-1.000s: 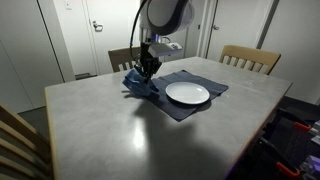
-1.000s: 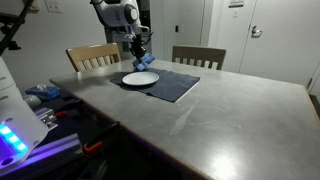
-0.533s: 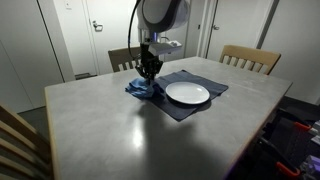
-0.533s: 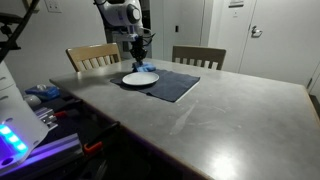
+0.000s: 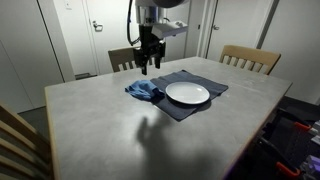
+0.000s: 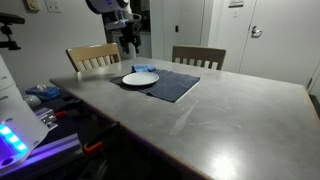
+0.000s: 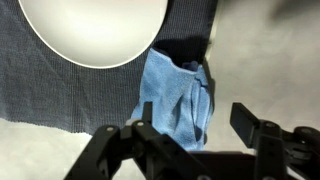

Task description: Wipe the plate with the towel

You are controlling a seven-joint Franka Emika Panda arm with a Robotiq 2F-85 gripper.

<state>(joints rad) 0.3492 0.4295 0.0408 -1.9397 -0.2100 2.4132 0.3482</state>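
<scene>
A crumpled blue towel (image 5: 143,91) lies on the grey table, at the edge of a dark placemat (image 5: 207,79) and right beside the white plate (image 5: 187,93). My gripper (image 5: 146,63) hangs well above the towel, open and holding nothing. In the wrist view the towel (image 7: 172,95) sits below the plate (image 7: 90,30), with my open gripper (image 7: 197,126) over it and apart from it. In an exterior view the plate (image 6: 140,78) rests on the placemat (image 6: 176,86), the gripper (image 6: 128,42) high above its far side.
Two wooden chairs (image 5: 249,58) (image 5: 120,57) stand behind the table (image 5: 110,130); another chair back (image 5: 20,140) is at the near corner. A bench with blue items (image 6: 45,95) stands beside the table edge.
The gripper has opened, let go of the towel and risen straight up. The towel now lies loose on the table next to the plate.
</scene>
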